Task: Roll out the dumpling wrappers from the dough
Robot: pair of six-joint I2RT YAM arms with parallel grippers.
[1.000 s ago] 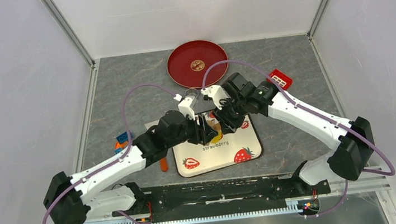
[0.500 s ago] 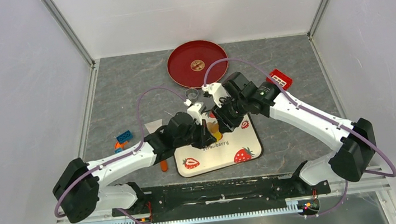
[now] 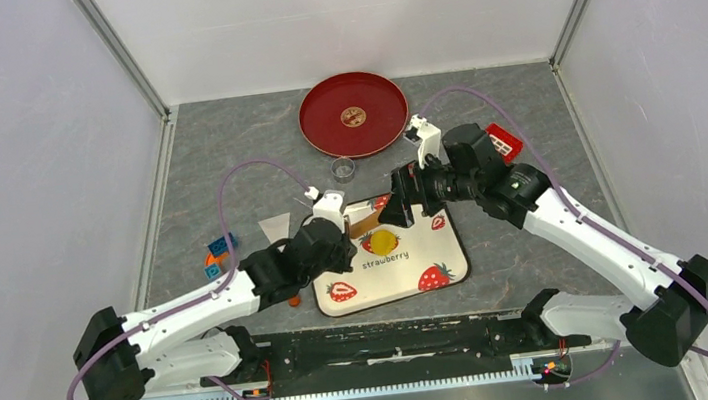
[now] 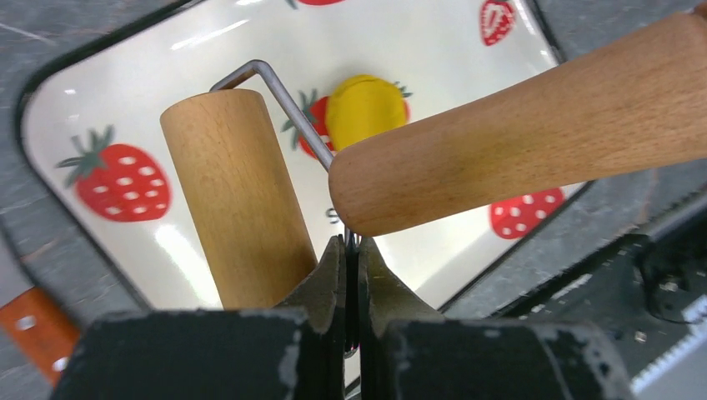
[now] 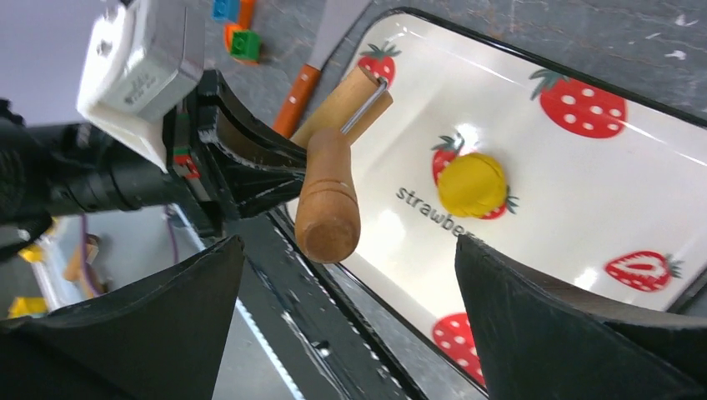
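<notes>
My left gripper (image 4: 350,243) is clamped on the rolling pin's (image 4: 238,196) thin wire, just beside the yellow dough (image 4: 367,108) on the strawberry mat (image 3: 421,253). That wire could twist, skidding the roller off the lump. My right gripper (image 3: 394,207) gapes empty. Nothing sits on the red plate (image 3: 320,133).
</notes>
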